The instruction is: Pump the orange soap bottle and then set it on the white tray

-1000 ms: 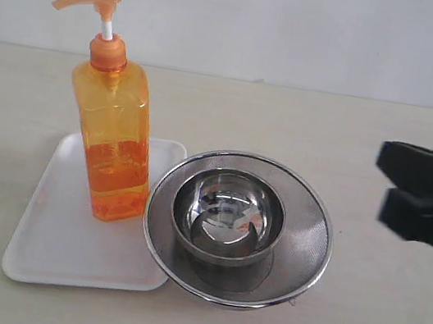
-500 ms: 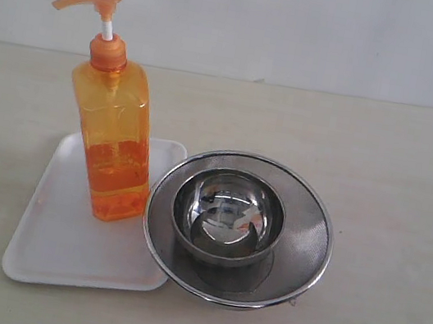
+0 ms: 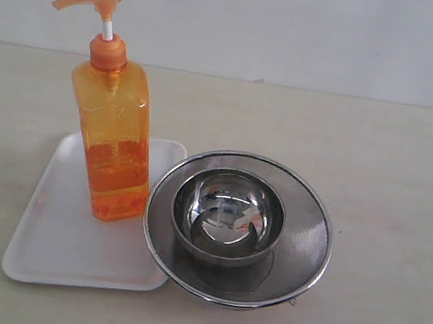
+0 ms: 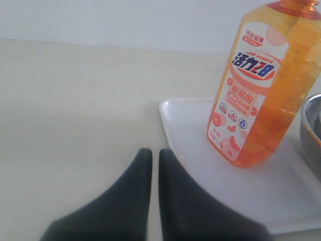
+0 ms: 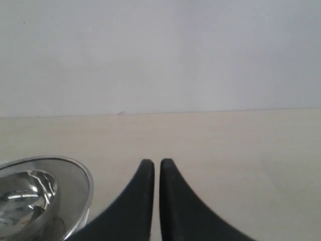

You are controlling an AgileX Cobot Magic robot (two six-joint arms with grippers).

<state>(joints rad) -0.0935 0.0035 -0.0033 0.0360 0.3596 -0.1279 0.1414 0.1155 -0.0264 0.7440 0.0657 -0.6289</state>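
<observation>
The orange soap bottle [image 3: 112, 140] stands upright on the white tray [image 3: 61, 244], at the tray's far right part, pump head raised and pointing left. Its label shows in the left wrist view on the orange soap bottle [image 4: 261, 85], which stands on the white tray [image 4: 241, 191]. My left gripper [image 4: 151, 153] is shut and empty, hovering beside the tray's edge, apart from the bottle. Over bare table, my right gripper [image 5: 153, 163] is also shut and holds nothing. Neither gripper shows in the exterior view.
A round steel mesh strainer [image 3: 305, 252] holding a steel bowl [image 3: 228, 214] sits right beside the tray, its rim overlapping the tray's right edge. The strainer [image 5: 75, 175] is also near my right gripper. A pale wall rises behind the table.
The right gripper, seen at the exterior view's right edge one second ago, has withdrawn out of that view. Bottle, tray and strainer have not moved.
</observation>
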